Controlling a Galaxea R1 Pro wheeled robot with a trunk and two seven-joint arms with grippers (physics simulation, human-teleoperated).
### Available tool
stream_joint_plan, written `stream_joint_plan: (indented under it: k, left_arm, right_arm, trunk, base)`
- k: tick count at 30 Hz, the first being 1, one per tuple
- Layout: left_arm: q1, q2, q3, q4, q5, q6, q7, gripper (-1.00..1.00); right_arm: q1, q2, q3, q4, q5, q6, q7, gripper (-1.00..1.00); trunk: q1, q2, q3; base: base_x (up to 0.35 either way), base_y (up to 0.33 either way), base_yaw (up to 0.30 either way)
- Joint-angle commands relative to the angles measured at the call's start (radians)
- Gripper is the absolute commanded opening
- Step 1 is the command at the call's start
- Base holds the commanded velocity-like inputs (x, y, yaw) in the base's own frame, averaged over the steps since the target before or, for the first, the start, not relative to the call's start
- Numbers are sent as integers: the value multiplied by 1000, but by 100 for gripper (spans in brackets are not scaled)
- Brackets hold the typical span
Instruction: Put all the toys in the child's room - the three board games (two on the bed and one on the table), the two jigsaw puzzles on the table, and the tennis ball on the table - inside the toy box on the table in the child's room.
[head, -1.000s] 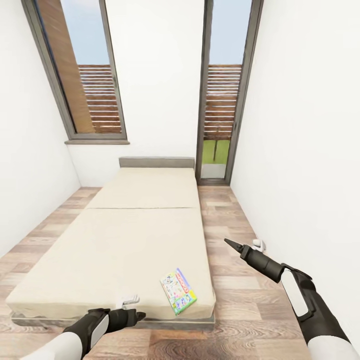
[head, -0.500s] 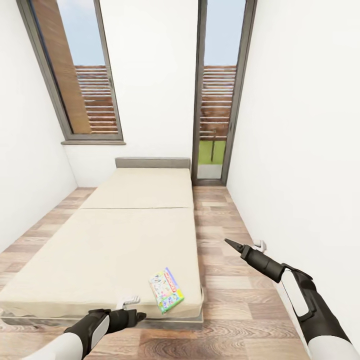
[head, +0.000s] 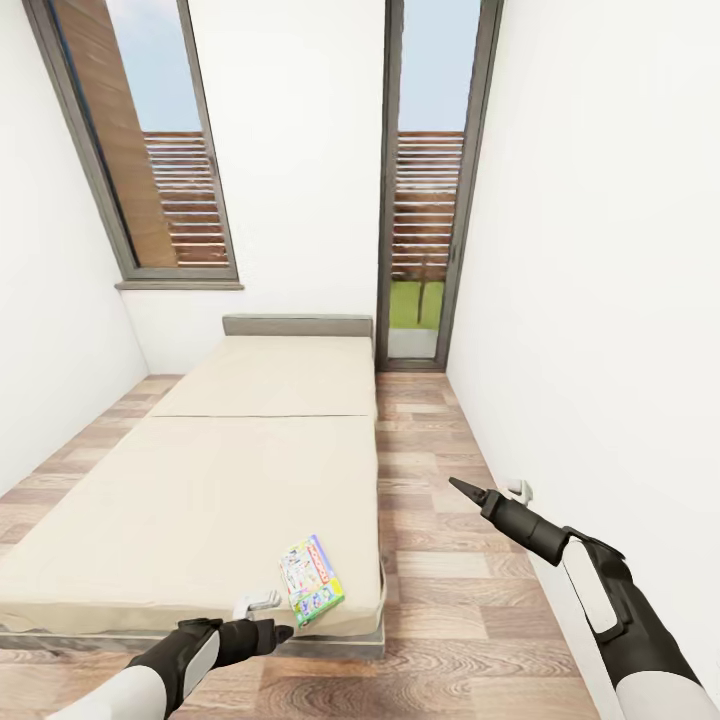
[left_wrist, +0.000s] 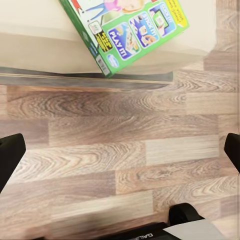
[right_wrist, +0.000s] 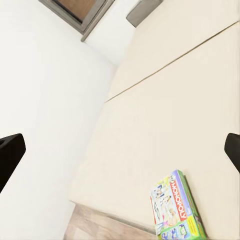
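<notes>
One long bed with a plain cream mattress (head: 230, 470) fills the middle of a narrow white room. It is the landmark here. On the bed lies one flat, bright green cardboard board game box (head: 311, 579). The box sits at the corner of the bed's foot end, on the side toward the glass door, and it lies a bit crooked. One corner of the box pokes just past the foot edge of the mattress.

The lid has cartoon pictures and a red strip with the word "MONOPOLY" on it. In the left wrist view a blue patch on the box says "PLAY".

Only one game box is on the bed. A thin line runs across the mattress and splits it into two parts. A grey headboard (head: 297, 325) stands at the far end of the bed.

The black left claw (head: 262, 632) hangs over the brown wood plank floor (head: 440, 600), just off the foot of the bed and near the game box. Its two tips sit far apart at the picture's edges in the left wrist view, so it is spread wide and holds nothing.

The black right claw (head: 462, 487) hangs over the floor beside the bed, on the door side. It is spread wide too and is empty.

Behind the bed are one tall window with a grey frame (head: 150, 160) and one tall glass door with a grey frame (head: 425, 190).
</notes>
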Motion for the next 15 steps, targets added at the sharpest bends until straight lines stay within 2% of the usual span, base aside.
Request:
stream_joint_plan:
  k: [1,15]
  left_arm:
    - [0,0,8,-2,-3,9,-5,100]
    - [1,-1,8,-2,-3,6,-4,100]
  right_arm:
    - [-1,0,-1,0,-5,7,1,100]
    - [-1,5,-1,0,-4,5,1,100]
  trunk:
    - [0,-1,-1]
    - [0,-1,-1]
  base:
    - [-13,-175,0]
    - [-2,-27,0]
